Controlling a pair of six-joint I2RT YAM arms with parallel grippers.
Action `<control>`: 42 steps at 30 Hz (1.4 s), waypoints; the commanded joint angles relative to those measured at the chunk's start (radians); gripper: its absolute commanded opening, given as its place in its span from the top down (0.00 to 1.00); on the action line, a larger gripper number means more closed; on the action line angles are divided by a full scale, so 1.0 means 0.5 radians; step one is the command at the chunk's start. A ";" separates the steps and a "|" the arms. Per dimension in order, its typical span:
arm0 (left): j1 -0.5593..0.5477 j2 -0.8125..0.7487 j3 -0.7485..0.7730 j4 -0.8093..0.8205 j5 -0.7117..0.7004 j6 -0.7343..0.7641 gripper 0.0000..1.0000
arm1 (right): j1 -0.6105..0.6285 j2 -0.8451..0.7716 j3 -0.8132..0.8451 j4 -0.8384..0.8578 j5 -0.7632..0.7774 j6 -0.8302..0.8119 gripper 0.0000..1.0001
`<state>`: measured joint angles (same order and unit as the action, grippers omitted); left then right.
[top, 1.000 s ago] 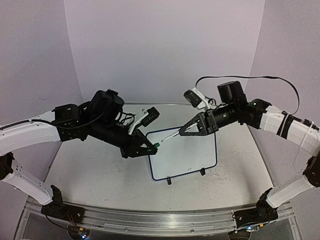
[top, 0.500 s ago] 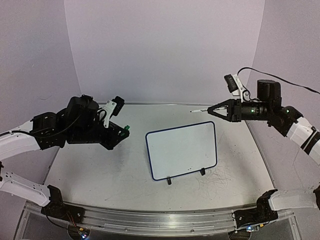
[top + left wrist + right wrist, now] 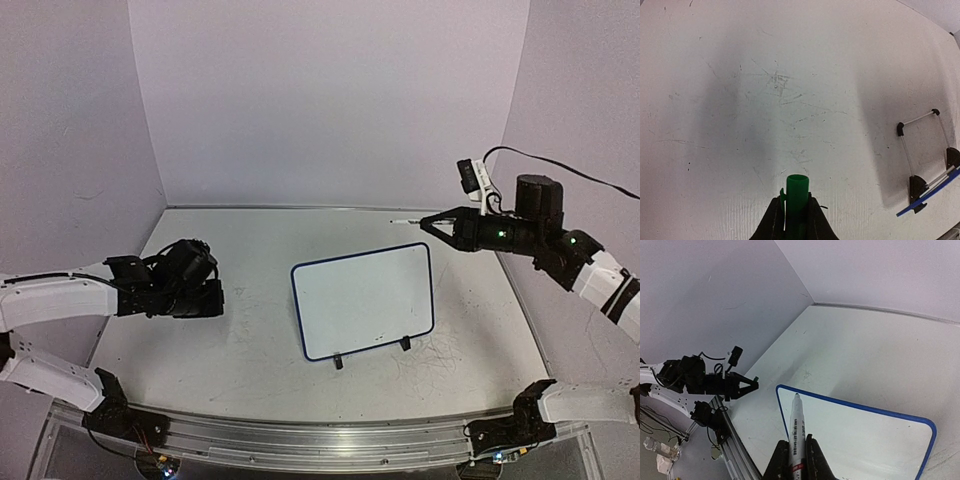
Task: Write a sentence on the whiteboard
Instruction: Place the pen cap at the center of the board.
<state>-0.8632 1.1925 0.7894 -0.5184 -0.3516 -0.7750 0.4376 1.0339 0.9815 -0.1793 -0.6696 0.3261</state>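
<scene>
The whiteboard [image 3: 365, 300] stands near the table's middle, with a blue rim and two black feet. Its face is blank: no green sentence shows on it. My right gripper [image 3: 432, 222] is shut on a white marker [image 3: 405, 219], uncapped, held in the air behind the board's far right corner. In the right wrist view the marker [image 3: 797, 422] points out over the board [image 3: 860, 435] from my gripper [image 3: 796, 439]. My left gripper [image 3: 212, 298] is low over the table at the left, apart from the board. It is shut on a green marker cap [image 3: 797, 192] between its fingers [image 3: 774, 215].
Faint grey scribble marks [image 3: 780, 82] cover the tabletop. The board's black feet [image 3: 916, 186] and blue rim [image 3: 927, 196] show at the right of the left wrist view. Purple walls close the back and sides. A metal rail [image 3: 300, 445] runs along the near edge.
Both grippers were together at the board's upper left. The left arm has pulled back left and down with the cap. The right arm has drawn back right with the marker.
</scene>
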 commanded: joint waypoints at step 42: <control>-0.007 0.590 -0.482 1.013 -0.112 0.094 0.71 | 0.027 -0.237 -0.337 0.343 0.262 0.302 1.00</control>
<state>-0.8639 1.5167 0.5597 -0.0640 -0.3973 -0.7703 0.4395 0.8887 0.7614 -0.0508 -0.5864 0.4456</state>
